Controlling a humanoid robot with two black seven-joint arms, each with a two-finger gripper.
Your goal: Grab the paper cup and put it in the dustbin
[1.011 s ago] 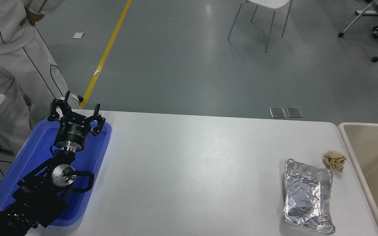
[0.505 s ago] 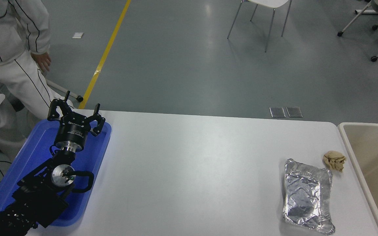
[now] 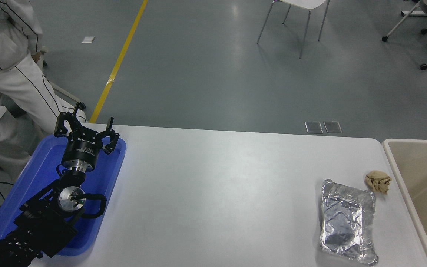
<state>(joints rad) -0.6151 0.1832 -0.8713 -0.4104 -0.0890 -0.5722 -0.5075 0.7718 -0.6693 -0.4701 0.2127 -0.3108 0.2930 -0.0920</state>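
No cup in sight on the table point(image 3: 213, 193), so a grab could easily hit the foil pouch point(image 3: 348, 221) or the wad point(image 3: 378, 181) by the bin point(image 3: 395, 163). Left gripper point(image 3: 86, 128) sits splayed and empty over the tray point(image 3: 113, 174); right arm isn't visible.

Left end effector point(image 3: 86, 125) hangs spread over blue tray point(image 3: 35, 168).
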